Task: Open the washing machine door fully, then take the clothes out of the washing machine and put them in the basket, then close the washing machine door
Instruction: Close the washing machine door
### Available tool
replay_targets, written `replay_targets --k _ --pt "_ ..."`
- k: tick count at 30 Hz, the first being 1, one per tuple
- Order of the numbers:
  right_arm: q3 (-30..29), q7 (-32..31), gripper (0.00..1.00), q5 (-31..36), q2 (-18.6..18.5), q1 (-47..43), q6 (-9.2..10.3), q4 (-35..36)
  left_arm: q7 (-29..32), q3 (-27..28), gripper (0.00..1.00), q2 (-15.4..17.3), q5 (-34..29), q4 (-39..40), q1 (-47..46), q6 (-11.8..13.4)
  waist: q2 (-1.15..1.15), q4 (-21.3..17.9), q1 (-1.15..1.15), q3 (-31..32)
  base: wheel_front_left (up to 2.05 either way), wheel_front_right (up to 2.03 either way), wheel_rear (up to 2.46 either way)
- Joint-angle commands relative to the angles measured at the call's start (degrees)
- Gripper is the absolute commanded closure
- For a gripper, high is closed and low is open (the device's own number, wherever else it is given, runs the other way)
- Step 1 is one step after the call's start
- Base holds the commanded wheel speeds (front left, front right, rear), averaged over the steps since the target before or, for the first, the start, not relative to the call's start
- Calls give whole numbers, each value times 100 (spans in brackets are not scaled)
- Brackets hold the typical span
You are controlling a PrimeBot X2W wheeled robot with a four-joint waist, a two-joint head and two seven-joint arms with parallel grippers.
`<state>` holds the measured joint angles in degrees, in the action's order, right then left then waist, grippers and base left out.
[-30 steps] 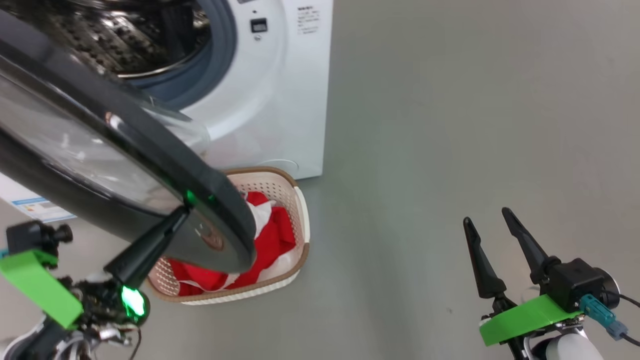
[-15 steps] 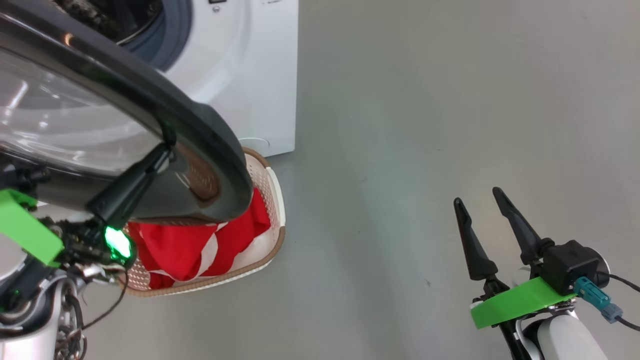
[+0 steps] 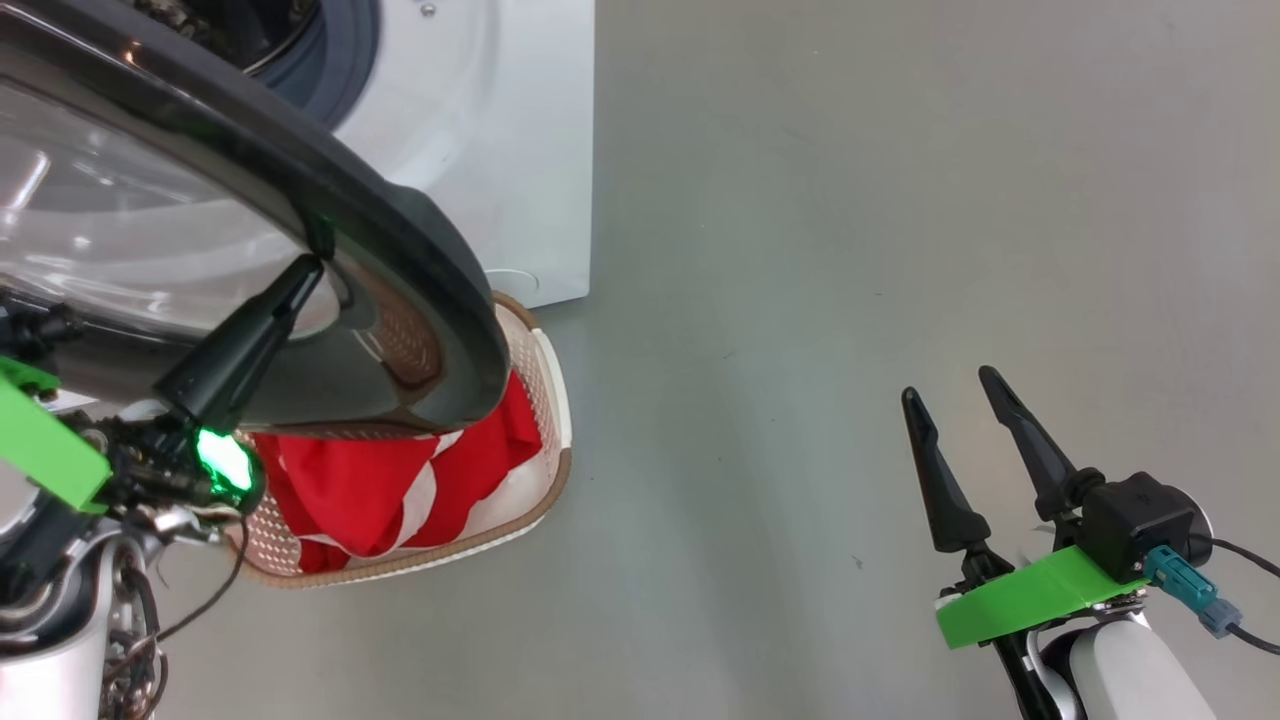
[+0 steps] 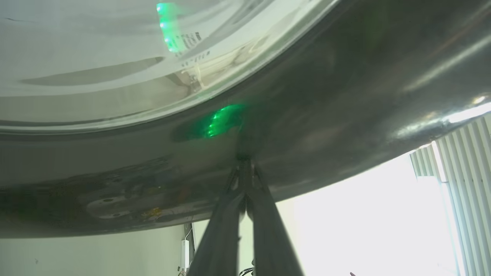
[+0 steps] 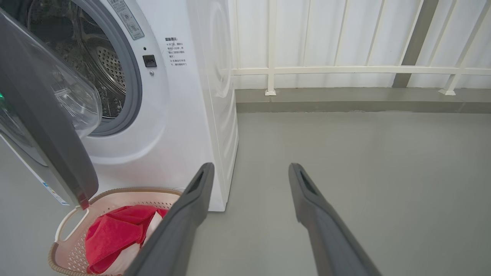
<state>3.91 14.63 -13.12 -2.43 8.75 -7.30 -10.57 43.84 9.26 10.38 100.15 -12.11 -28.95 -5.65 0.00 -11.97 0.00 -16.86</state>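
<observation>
Smooth grey floor runs to a white railing.

left gripper: two long dark fingers, matt, tapering to slim tips
right gripper: matching black pair; its fingers look dark grey close up, each with a narrow recess near the tip
right bracket: flat plate of bright green plastic across the wrist
left bracket: the same bright green
camera housing: black, boxy, above the right bracket
plug: teal, with a thin black cable beside it
status light: glowing green on the left wrist
right forearm: smooth pale shell
left forearm: pale shell, bare metal, thin dark wires
</observation>
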Motion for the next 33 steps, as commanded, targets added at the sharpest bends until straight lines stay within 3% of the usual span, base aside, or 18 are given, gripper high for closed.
replay_targets --k 1,12,13,14,15,16,22,33 --pt "93 35 0 -26 -44 114 -19 147 38 211 100 172 -10 221 98 -82 0 76 0 24 0 0 0" --pt "80 36 0 -17 -44 40 -19 149 -299 573 100 -355 -44 1139 1053 -179 0 479 0 166 0 0 0" --pt "72 36 0 -13 -44 33 -19 144 -360 623 84 -409 -77 1247 1150 -180 0 516 0 180 0 0 0" --pt "69 36 0 -10 -44 26 -19 138 -438 673 59 -468 -107 1332 1245 -181 0 551 0 205 0 0 0" --pt "68 36 0 -9 -44 15 -19 131 -481 699 13 -521 -120 1413 1342 -181 0 587 0 235 0 0 0" --pt "64 36 0 -6 -44 0 -19 122 -561 742 0 -567 -153 1491 1434 -181 0 622 0 264 0 0 0" --pt "-3 37 0 28 -44 -129 -19 74 -1279 769 0 -720 -609 1851 1919 -182 0 818 0 492 0 0 0" --pt "-123 37 0 91 -44 -376 -19 -11 -3959 44 0 -723 -3009 2142 2588 -183 0 1063 0 977 0 0 0"
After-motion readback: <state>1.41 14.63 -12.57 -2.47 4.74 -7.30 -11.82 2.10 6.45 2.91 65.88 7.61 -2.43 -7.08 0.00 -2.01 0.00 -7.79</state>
